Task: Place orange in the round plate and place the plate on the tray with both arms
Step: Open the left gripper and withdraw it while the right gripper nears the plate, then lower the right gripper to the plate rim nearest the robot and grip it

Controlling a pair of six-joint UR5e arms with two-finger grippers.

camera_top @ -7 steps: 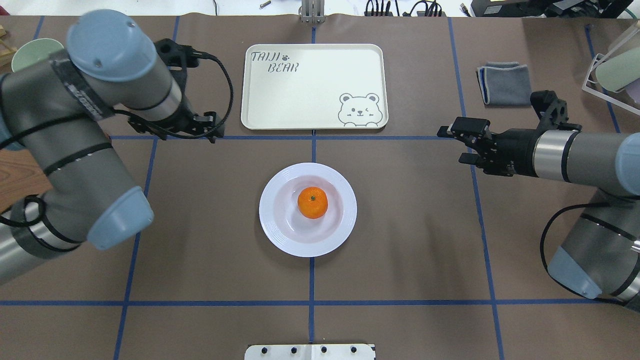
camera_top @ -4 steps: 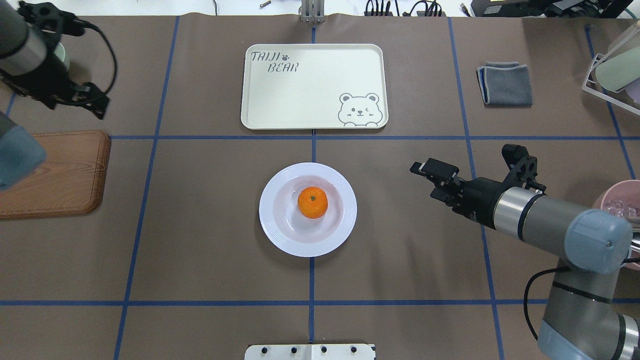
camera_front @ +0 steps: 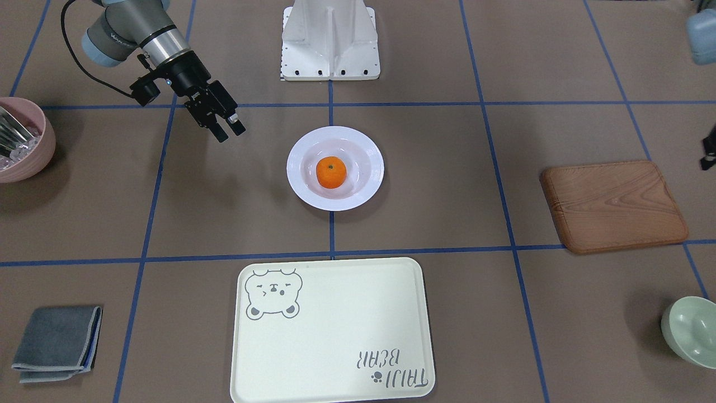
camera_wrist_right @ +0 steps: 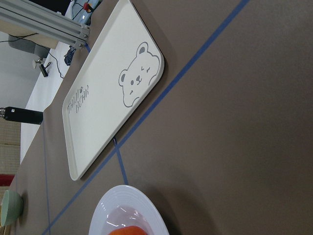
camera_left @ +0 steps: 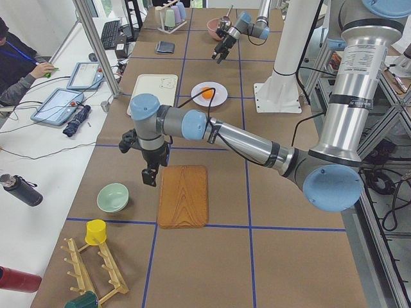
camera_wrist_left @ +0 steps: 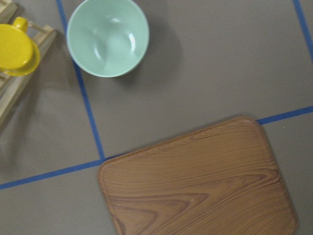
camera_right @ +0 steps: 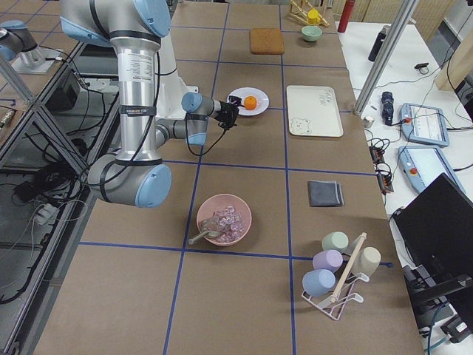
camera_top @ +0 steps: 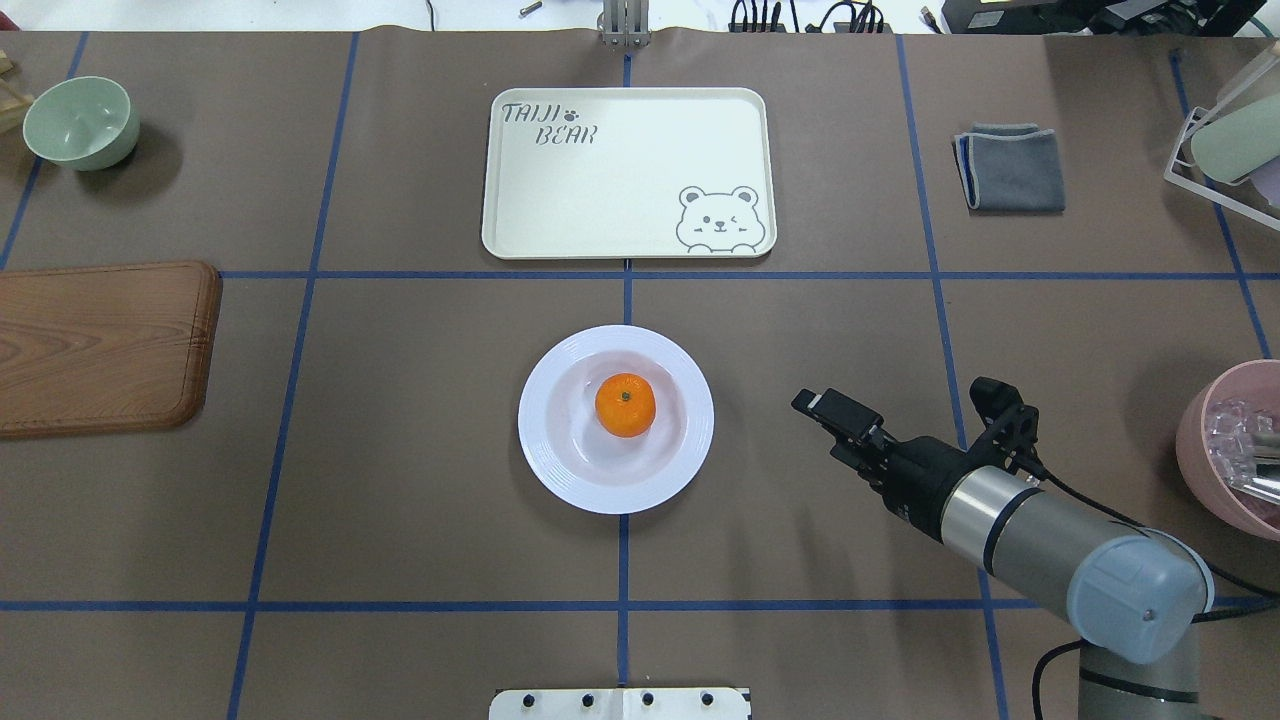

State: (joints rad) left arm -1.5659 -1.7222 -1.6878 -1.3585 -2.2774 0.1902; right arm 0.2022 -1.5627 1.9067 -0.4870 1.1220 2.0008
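Bright against white, the small round mandarin orange (camera_top: 625, 405) with its green stem dot lies in the sunken centre of the glossy white round plate (camera_top: 545, 455) with the ridged rim. The first half of my job looks done. What is left is the two-handed part. The round plate stands on the brown table cover (camera_top: 400, 450), short of the large pale cream rectangular plastic tray (camera_top: 620, 170) with the grey bear drawing, near it but not touching. Neither of my hands is on the rim. I judge that I must take the rim from both sides, lift it level so the orange does not roll, and set it down on the tray.

My right gripper (camera_front: 231, 132) hangs beside the plate on my right, apart from it, its two black fingers spread with nothing between them. My left gripper (camera_left: 149, 176) is far off on my left, above the table by the edge of the brown wooden board (camera_top: 100, 345) and near the pale green bowl (camera_top: 80, 120). Only the side camera shows it, and its fingers are spread.

Against the overhead picture from a moment ago, my right gripper has drawn back toward me and closer to the plate's rim. My left arm, then in the far left corner over the green bowl, has gone out of that view altogether. Orange, plate and tray lie where they lay.
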